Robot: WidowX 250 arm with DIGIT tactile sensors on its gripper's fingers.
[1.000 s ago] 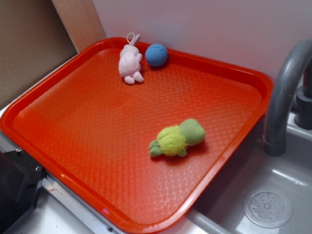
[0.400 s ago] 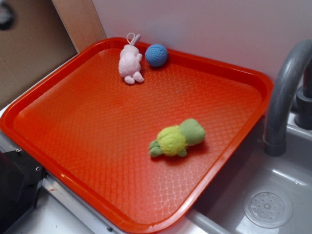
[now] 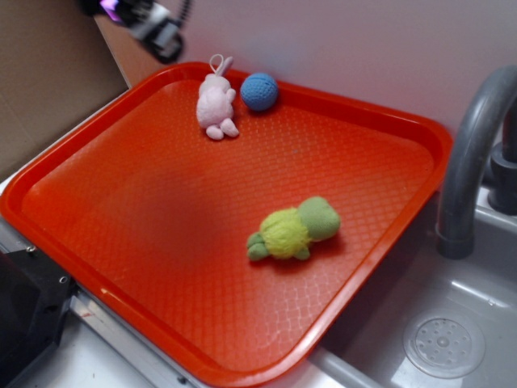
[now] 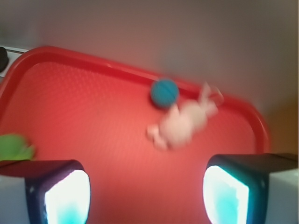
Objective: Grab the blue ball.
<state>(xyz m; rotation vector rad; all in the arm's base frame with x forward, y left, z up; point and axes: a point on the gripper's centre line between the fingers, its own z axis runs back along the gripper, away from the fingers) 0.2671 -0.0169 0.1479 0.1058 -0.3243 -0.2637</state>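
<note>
The blue ball [image 3: 259,91] is a small light-blue crocheted ball resting by the far rim of the red tray [image 3: 365,106], just right of a pink plush bunny [image 3: 216,105]. My gripper [image 3: 156,34] comes in blurred at the upper left, above and left of the tray's far corner, well apart from the ball. The wrist view is blurred. There the ball [image 4: 164,93] lies ahead, near the far rim [image 4: 93,60], touching or just behind the bunny [image 4: 184,122]. The gripper [image 4: 147,196] is open, its two pads [image 4: 67,198] wide apart with only bare tray between them.
A yellow-green plush turtle [image 3: 292,230] lies right of the tray's middle and shows at the wrist view's left edge [image 4: 14,147]. A grey faucet [image 3: 468,162] and a sink with a drain [image 3: 443,345] stand to the right. A white wall rises behind the tray.
The gripper has come into the exterior view at the upper left, moving right toward the tray's far corner. The ball, bunny and turtle have not moved.
</note>
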